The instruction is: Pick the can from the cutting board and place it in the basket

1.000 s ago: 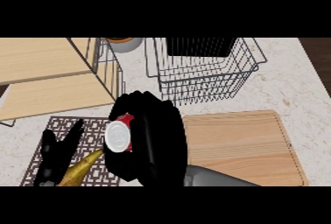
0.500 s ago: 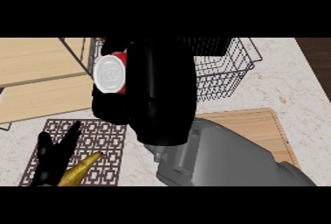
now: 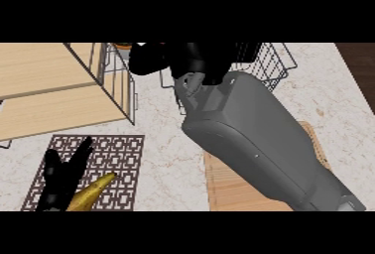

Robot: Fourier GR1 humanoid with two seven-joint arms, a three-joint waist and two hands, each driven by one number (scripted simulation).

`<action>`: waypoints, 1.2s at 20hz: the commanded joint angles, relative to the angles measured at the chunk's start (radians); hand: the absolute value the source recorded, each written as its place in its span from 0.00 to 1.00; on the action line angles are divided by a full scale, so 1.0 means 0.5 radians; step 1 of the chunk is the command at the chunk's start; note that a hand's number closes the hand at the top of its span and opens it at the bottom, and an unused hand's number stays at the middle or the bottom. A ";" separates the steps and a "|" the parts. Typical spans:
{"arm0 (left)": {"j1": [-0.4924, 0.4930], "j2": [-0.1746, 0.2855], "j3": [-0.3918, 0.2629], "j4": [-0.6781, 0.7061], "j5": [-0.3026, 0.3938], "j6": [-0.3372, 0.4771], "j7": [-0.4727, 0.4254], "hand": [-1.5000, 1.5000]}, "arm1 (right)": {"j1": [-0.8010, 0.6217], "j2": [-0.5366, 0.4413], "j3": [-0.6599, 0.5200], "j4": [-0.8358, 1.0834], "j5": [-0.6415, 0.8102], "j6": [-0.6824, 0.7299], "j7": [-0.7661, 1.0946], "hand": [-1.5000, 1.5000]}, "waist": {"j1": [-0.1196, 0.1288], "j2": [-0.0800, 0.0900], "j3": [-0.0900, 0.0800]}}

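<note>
We hold our right hand [image 3: 189, 60], fingers curled round the hidden can, over the basket [image 3: 275, 64] for release; our left hand [image 3: 62, 171] rests straight-fingered on the mat [image 3: 126, 153].

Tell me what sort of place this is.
Most likely a kitchen counter: a pale stone-look worktop, a wooden cutting board, a wire basket and a banana on a patterned mat.

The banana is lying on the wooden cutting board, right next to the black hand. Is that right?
Not quite. The banana does lie right next to the left hand, but on the patterned mat, not on the cutting board, which is further right. The head view shows it.
</note>
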 commanded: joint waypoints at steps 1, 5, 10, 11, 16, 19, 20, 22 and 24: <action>0.108 0.002 0.034 0.080 0.062 -0.085 -0.082 0.50 | 0.041 -0.038 -0.158 0.246 -0.072 -0.034 -0.151 1.00 | 0.009 0.016 -0.020; 0.017 -0.066 -0.035 0.127 -0.055 0.005 -0.013 0.50 | -0.015 0.027 -0.242 0.422 -0.082 -0.096 -0.281 1.00 | -0.001 0.015 -0.020; -0.020 0.005 0.072 0.149 0.043 -0.102 -0.014 0.50 | 0.023 0.029 -0.359 0.639 -0.233 -0.322 -0.463 1.00 | 0.016 0.021 -0.021; 0.003 -0.010 0.057 0.128 0.030 -0.080 -0.004 0.50 | 0.152 0.030 -0.425 0.508 -0.337 -0.386 -0.509 1.00 | 0.008 0.021 -0.019; 0.045 -0.074 0.010 0.069 -0.036 -0.030 -0.013 0.50 | 0.250 0.030 -0.537 0.755 -0.443 -0.435 -0.910 1.00 | 0.003 0.018 -0.019; 0.002 -0.066 0.035 0.019 -0.028 -0.014 0.117 0.50 | 0.277 0.021 -0.552 0.796 -0.477 -0.448 -1.010 1.00 | -0.004 0.014 -0.019; 0.033 -0.164 -0.059 0.101 -0.123 0.035 -0.043 0.50 | 0.371 0.030 -0.508 0.814 -0.496 -0.512 -1.097 1.00 | -0.003 0.016 -0.019; -0.048 -0.075 0.066 0.167 -0.013 -0.066 -0.020 0.50 | 0.265 -0.056 -0.648 0.902 -0.591 -0.393 -1.192 1.00 | 0.000 0.020 -0.019; 0.036 -0.019 0.086 0.120 -0.022 -0.077 -0.024 0.50 | 0.272 -0.208 -0.553 1.012 -0.249 -0.490 -0.862 1.00 | -0.010 0.016 -0.021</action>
